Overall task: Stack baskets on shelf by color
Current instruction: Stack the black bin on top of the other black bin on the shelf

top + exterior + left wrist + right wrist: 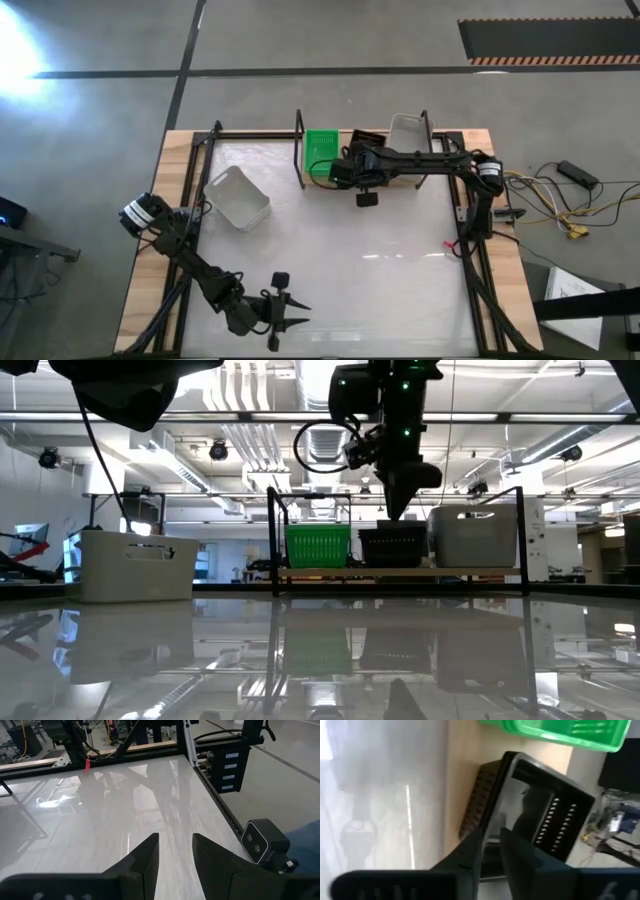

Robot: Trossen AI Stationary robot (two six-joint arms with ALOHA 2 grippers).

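Right claw (490, 837) just over black basket (540, 815) rim on shelf (440, 182), arm outstretched.

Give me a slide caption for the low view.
Right gripper hangs over the black basket on the shelf, between green basket and white basket; another white basket waits on the table.

Green basket (318, 545), black perforated basket (392, 546), translucent white-grey baskets (473, 537), light wooden shelf (400, 572).

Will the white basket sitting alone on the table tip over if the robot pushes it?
Probably not. The white basket looks wide and low with a flat bottom, so it should slide rather than tip. It appears to be thin, empty plastic, likely light, and the glossy table may let it skid.
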